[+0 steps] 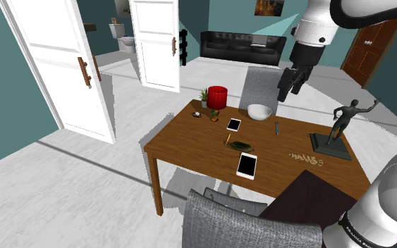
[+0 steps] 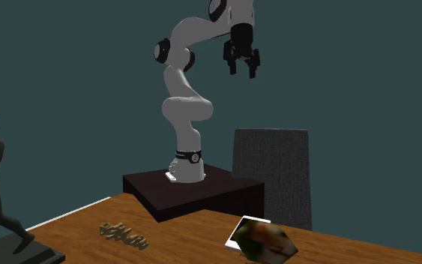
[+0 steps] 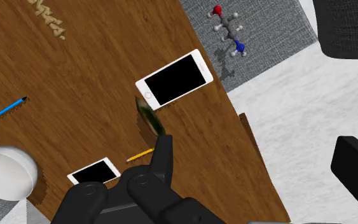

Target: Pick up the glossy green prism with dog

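One green prism [image 1: 242, 146] lies on the wooden table [image 1: 190, 137], between a small phone [image 1: 233, 125] and a bigger phone [image 1: 247, 165]. High over the table hangs the black gripper [image 2: 243, 69], well apart from the prism. Its fingers are spread wide and hold nothing.

A brown wooden table [image 1: 190, 144] carries everything. Near its far edge stand a red cylinder [image 1: 217, 97], a small green plant [image 1: 204, 94] and a white bowl [image 1: 259, 112]. Toward the middle lie a small white-framed phone [image 1: 233, 125], a yellow pencil [image 1: 226, 139], a blue pen [image 1: 277, 128] and the green prism [image 1: 242, 146], with a larger phone [image 1: 247, 165] nearer the front edge. A dark statue [image 1: 341, 127] and gold lettering [image 1: 304, 157] sit toward the shoulder view's right.
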